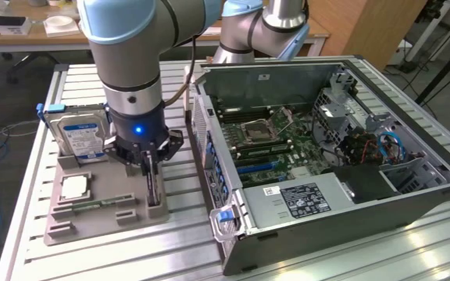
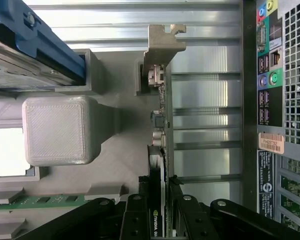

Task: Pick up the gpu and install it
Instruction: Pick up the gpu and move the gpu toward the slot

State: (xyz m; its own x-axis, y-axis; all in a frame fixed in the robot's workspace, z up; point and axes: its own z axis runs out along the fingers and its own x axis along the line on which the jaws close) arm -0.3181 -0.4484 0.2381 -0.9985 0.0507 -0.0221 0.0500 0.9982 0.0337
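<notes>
From the exterior view, I can see the arm reaching straight down over a grey tray. The tray is on the surface, at about 9 o'clock from the open computer case. The gripper is low over the tray. The gpu is right under it, at 6 o'clock, standing on its thin edge in a slot. A silver hard drive stands at about 10 o'clock from the gripper.

In the wrist view the gripper is narrow. It looks closed on the gpu, with one of the black fingers on each flat side. The card sits in its slot in the tray. Its metal bracket is at the end far from the gripper. The back of the computer case is close by.

I think the gpu is light, stiff and thin. It would not bend, but it could break. Its tiny parts and gold edge should not be squeezed or bumped. The flat sides near the middle look like the best place to hold it, so it does not tip. It is smooth, so it might slip if held too softly.
</notes>
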